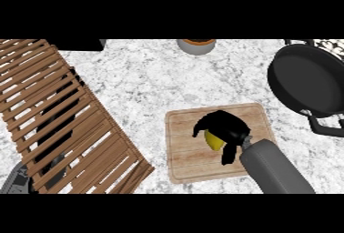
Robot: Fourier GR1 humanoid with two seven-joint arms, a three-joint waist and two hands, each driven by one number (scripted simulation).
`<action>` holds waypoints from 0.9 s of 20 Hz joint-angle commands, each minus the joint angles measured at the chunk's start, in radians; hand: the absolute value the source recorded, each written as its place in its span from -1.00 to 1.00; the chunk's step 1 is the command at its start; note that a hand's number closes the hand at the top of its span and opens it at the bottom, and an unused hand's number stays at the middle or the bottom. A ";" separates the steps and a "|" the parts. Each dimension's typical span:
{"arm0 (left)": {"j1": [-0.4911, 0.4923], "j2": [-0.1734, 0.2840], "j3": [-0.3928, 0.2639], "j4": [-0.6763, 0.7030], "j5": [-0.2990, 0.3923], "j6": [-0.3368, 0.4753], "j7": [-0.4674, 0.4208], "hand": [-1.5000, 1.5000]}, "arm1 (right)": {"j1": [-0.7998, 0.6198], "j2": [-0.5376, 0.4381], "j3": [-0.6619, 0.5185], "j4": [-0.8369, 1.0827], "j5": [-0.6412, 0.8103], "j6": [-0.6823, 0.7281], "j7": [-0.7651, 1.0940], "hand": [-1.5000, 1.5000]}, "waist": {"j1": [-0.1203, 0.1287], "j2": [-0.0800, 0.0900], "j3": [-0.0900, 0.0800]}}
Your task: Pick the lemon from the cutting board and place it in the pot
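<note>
Worktop (pixel 148 77) of speckled pale stone fills the view and carries everything noted below.

Slatted wooden rack (pixel 60 118) runs diagonally from the ten o'clock corner down toward six o'clock, with the black left hand showing between its slats. It lies well apart from the working area and plays no evident part in the task.

Pot (pixel 306 82), black and round, sits at two to three o'clock, cut off by the right edge, with one handle (pixel 324 125) at its near side. Its mouth faces up and unobstructed, so it can be loaded from above. It stands near the cutting board but does not touch it.

Cutting board (pixel 194 159), light wood with a grooved border, lies flat at about four o'clock from centre, between the rack and the pot.

Right forearm (pixel 272 170), grey, enters from five o'clock and crosses the board's lower right corner.

Right hand (pixel 225 125), black, is over the middle of the board, fingers curled down and around the lemon (pixel 214 141); judged to be not yet clamped on it, palm above so the fruit can be carried upward.

Lemon shows only as a yellow patch under the hand, at the board's centre. Whether it rests on the board or is just clear of it cannot be told.

Small round container (pixel 197 45), grey with an orange-brown top, stands at twelve o'clock, cut off by the view's edge.

Left hand is partly in view beneath the rack.

Assessment: transfer toward two o'clock is not yet done.
</note>
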 commanded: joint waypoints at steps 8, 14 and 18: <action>-0.071 0.022 0.045 -0.042 0.023 0.006 0.096 0.00 | 0.040 0.069 0.027 0.008 0.070 -0.116 -0.043 1.00 | -0.012 -0.007 0.027; -0.090 0.018 0.049 -0.027 0.012 0.019 0.088 0.00 | 0.111 0.132 0.093 -0.158 0.186 -0.161 0.152 1.00 | -0.030 -0.013 0.027; -0.062 0.037 0.070 -0.067 0.045 0.014 0.109 0.00 | 0.260 0.153 0.182 -0.281 0.274 -0.183 0.250 1.00 | -0.033 -0.017 0.027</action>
